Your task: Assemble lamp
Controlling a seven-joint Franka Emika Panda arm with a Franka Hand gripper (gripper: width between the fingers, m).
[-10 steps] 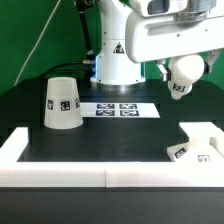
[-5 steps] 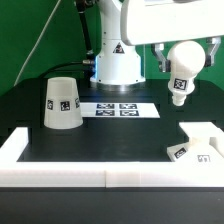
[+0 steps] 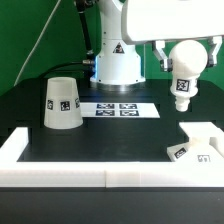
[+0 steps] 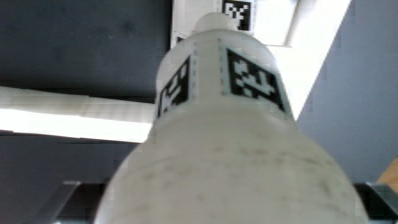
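Note:
My gripper (image 3: 186, 56) is shut on the white bulb (image 3: 182, 86) and holds it in the air at the exterior view's right. The bulb's round head sits between the fingers and its tagged stem points down. In the wrist view the bulb (image 4: 217, 130) fills the picture, with black-and-white tags on its sides, and hides most of the gripper (image 4: 217, 205). The cone shade (image 3: 62, 103) stands on the table at the exterior view's left. The flat square base (image 3: 201, 146) lies at the right, below and nearer than the bulb.
The marker board (image 3: 118, 109) lies on the black table between the shade and the robot pedestal (image 3: 118, 60). A low white wall (image 3: 60, 165) runs along the front edge and up both sides.
The gripper has risen a little with the bulb. The bulb has swung from tilted to hanging nearly straight down.

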